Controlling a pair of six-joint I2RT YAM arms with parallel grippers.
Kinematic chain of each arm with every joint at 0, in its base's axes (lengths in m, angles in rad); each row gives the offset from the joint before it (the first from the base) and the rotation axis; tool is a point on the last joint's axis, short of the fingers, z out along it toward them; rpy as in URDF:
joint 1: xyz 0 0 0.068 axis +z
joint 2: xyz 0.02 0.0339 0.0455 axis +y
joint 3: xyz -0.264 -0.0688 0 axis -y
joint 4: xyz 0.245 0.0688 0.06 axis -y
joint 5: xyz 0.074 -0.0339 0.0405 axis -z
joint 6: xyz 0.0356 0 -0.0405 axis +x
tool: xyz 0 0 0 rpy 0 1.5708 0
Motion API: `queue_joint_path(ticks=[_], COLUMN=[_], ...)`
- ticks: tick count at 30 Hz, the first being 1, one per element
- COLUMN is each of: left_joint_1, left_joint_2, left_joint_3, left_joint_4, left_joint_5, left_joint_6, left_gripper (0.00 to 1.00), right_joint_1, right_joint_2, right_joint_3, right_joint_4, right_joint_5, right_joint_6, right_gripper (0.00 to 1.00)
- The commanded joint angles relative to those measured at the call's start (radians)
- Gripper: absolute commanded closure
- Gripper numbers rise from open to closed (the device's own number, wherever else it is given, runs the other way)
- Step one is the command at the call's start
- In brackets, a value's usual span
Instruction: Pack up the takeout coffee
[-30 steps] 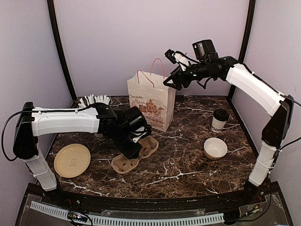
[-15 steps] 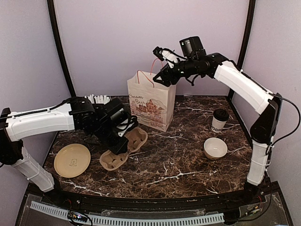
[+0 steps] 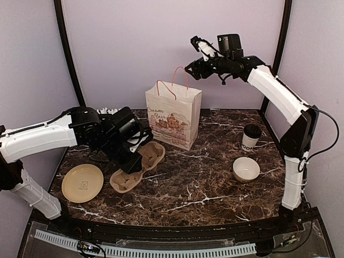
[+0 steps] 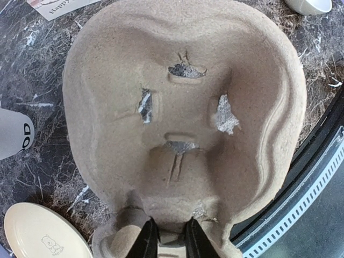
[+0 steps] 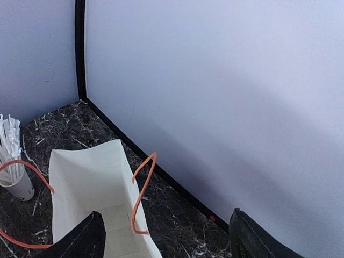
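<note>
The takeout coffee (image 3: 251,137) stands lidded at the counter's (image 3: 215,183) right, untouched — the left end effector (image 4: 167,242), pinched onto the pulp carrier's (image 3: 137,166) narrow middle, has lifted it higher and leftward, and the right end effector (image 3: 196,56), spread wide and empty, has lifted away from the bag (image 3: 173,118) — packing likely hasn't begun.

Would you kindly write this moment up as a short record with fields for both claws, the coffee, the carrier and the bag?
Left claw: shut on the narrow middle of the pulp cup carrier
Right claw: open, empty, in the air above the paper bag
Coffee cup: upright at the right, black lid on, in neither carrier nor bag
Bag: upright, top open, orange handles up
Nearby: white bowl in front of the cup; plate at the left
</note>
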Motion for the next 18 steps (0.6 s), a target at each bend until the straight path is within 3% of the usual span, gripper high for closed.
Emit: queue_joint_path(ticks=[1,7,11,14,16,18], left_joint_1=[-0.005,-0.005,-0.005,-0.005,-0.005,-0.006], left_joint_2=[-0.070,-0.088,-0.102,-0.109,-0.117,-0.129], left_joint_3=[0.068,0.095,0.097,0.130,0.175,0.229], left_joint_4=[-0.052,-0.089,-0.093,-0.111,-0.130,-0.134], left_joint_5=[0.001,-0.017,-0.030,-0.054,-0.085,-0.111], left_joint_6=[-0.008,-0.015,-0.017,-0.010,0.004,0.028], left_gripper=[0.79,0.79,0.79,0.79,0.80,0.81], right_joint_1=[0.006,0.005,0.005,0.003,0.003,0.003], right_joint_2=[0.067,0.143,0.157,0.135,0.084,0.022], right_joint_3=[-0.004,0.104,0.116,0.097,0.036,-0.043], right_joint_4=[0.041,0.034,0.039,0.034,0.059,0.078], right_joint_5=[-0.071,-0.074,-0.080,-0.101,-0.133,-0.187], right_joint_6=[0.033,0.039,0.028,0.001,-0.026,-0.065], right_gripper=[0.21,0.38,0.64,0.89,0.98,1.00])
